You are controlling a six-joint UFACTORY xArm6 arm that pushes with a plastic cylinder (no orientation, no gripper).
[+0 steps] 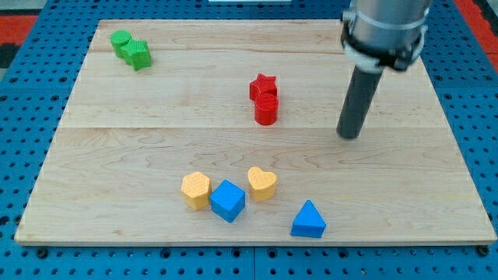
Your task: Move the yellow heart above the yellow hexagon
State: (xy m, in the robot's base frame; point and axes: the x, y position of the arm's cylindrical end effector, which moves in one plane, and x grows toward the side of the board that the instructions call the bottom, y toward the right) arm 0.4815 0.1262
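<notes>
- 1 dark rod comes down from the grey arm at the view's top right and stands almost straight up.
- My tip (351,136) sits on the wooden worktop (156,140), on the view's right side. It touches no block.
- No fingers are on this arm, only the rod, so it holds nothing.
- My tip is to the right of the 2 red blocks and well apart from the yellow ones, which lie lower down and to the left.
- The yellow heart (262,183) lies flat near the view's bottom, a bit past the middle. Its 2 round bumps face the view's top right and its point faces the bottom left, so it leans along that slant.
- The yellow hexagon (195,190) is to the left of the heart, at about the same height.
- A blue cube (227,201) sits between them, a little lower, very close to both.
- A blue triangle (309,220) lies lower and to the right of the heart, with its tip facing the view's top.
- A red star (264,85) sits near the middle, touching a red cylinder (266,110) just below it.
- 2 green blocks are at the view's top left, touching: a green block (120,41) whose shape I cannot tell, and a green star (139,54).
</notes>
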